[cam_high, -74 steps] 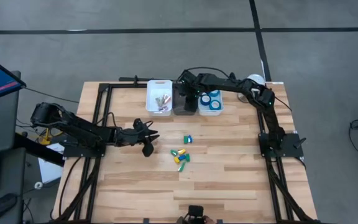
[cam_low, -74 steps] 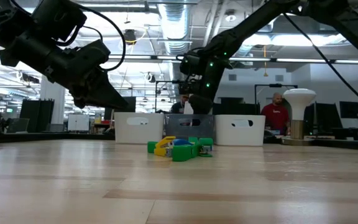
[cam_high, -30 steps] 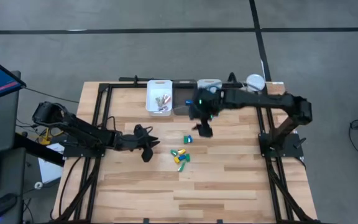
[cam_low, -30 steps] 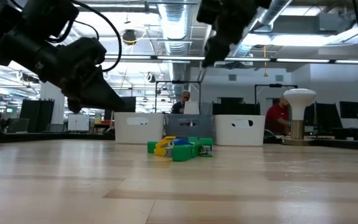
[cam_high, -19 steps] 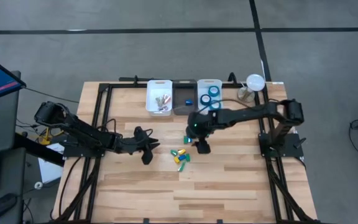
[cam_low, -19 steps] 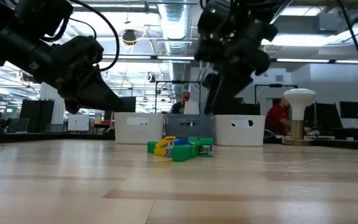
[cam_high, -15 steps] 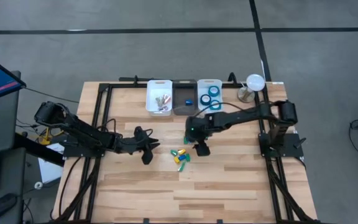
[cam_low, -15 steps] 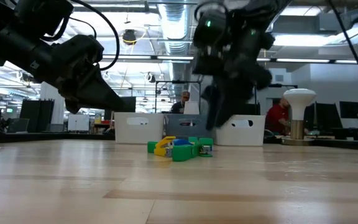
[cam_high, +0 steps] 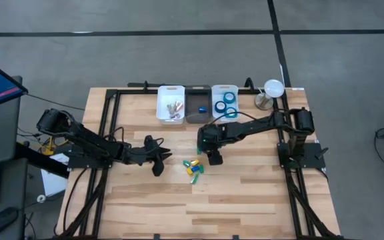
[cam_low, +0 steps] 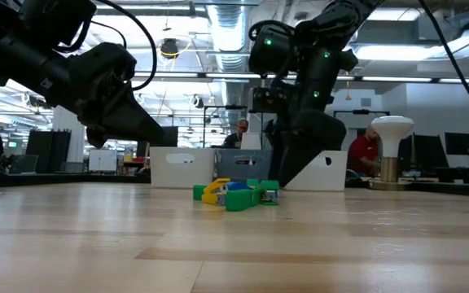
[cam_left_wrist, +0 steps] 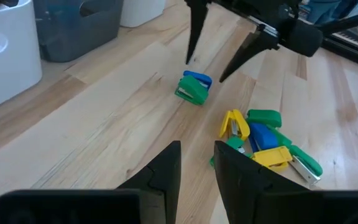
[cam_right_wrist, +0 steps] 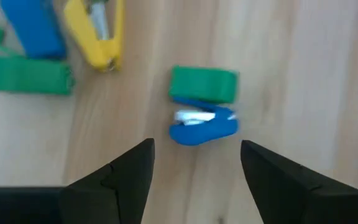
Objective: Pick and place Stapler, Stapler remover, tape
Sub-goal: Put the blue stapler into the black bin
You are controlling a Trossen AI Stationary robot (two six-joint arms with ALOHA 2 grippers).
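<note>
Right arm has swung back from the bins and dropped over the loose green-and-blue piece [cam_right_wrist: 202, 106]; my right fingers [cam_right_wrist: 194, 171] are part-open, empty, straddling it on the surface [cam_high: 245, 187]. Next pick is set up. Left fingers [cam_left_wrist: 196, 165] part-open, empty, waiting beside the pile [cam_high: 193, 168]. Tape [cam_high: 228, 101] sits in right bin [cam_high: 225, 88]; small blue item in dark bin [cam_high: 198, 119]; pale items in left bin [cam_high: 170, 89].

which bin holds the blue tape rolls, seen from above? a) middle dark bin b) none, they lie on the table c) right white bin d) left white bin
c: in the high view the tape rolls sit in the right white bin, next to the dark bin.
</note>
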